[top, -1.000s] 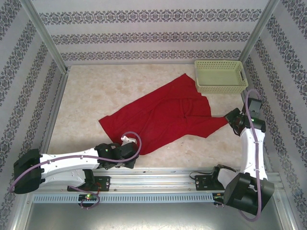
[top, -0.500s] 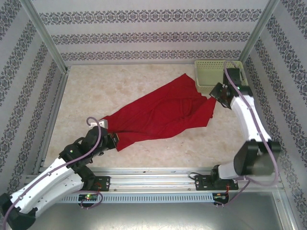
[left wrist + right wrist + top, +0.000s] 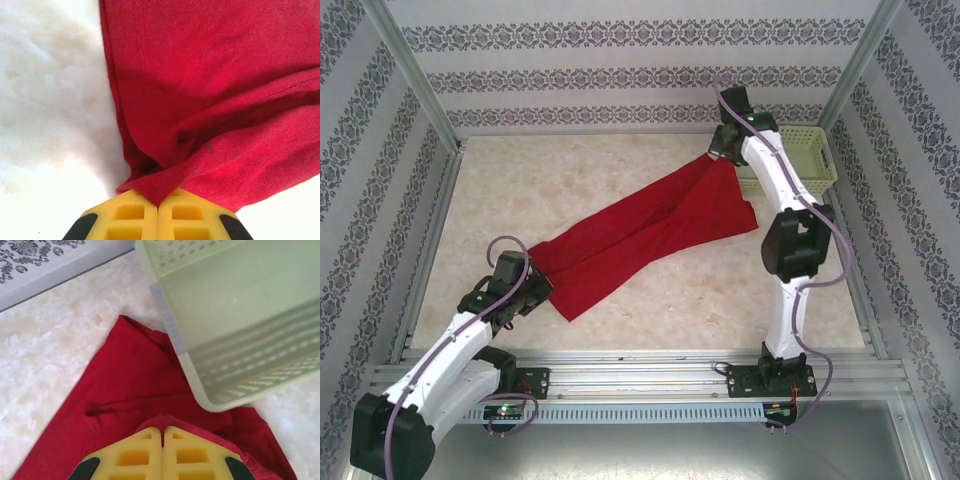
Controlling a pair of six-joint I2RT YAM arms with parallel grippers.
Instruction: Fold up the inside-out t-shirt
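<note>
Limp and light, the shirt [image 3: 650, 225] lies stretched from the near-left of the tabletop [image 3: 520, 190] toward its far-right corner, left gripper [image 3: 158, 200] and right gripper [image 3: 163, 432] each pinching an end; hems look the surest holds.

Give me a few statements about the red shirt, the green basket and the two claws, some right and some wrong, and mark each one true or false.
1. The left claw is shut on an end of the red t-shirt. True.
2. The t-shirt lies inside the green basket. False: it lies on the table, outside the basket.
3. The right claw is open and hovers over the basket. False: it is shut on the t-shirt's far end, next to the basket's corner.
4. The t-shirt is stretched in a long diagonal band between the two claws. True.
5. The basket stands at the table's far right corner. True.
</note>
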